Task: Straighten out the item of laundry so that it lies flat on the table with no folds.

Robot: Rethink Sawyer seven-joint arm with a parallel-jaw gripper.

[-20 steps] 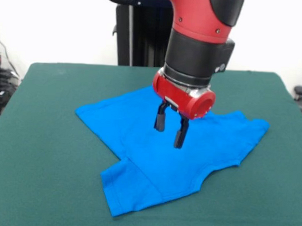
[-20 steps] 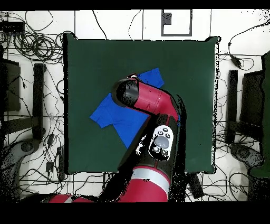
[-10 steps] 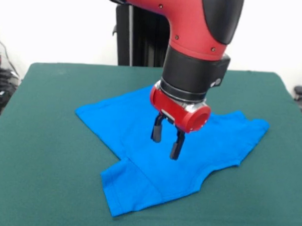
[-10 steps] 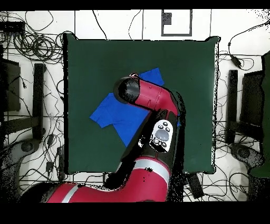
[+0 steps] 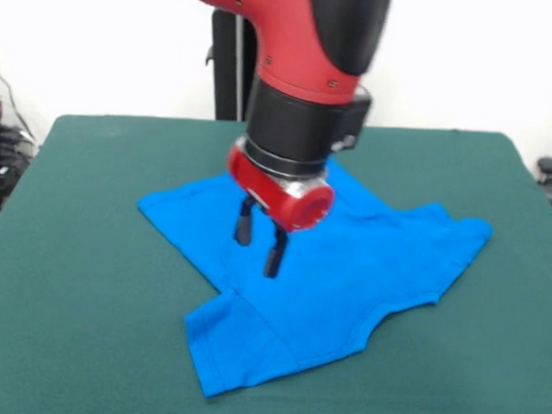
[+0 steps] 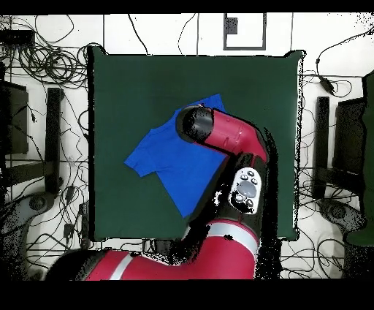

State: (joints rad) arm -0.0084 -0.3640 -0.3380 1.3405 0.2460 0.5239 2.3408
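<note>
Laundry [image 5: 347, 256], a blue T-shirt, lies mid-table [image 5: 89, 281] with its lower part folded over. Gripper [image 5: 260, 240] hangs above it, fingers parted, empty (no cloth between them). Risk: pinching both layers would drag the whole shirt instead of opening the fold.

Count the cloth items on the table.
1: a bright blue short-sleeved T-shirt of thin fabric lying mid-table on the dark green felt-topped table, beneath the arm's hand. The arm hides part of it overhead.
</note>
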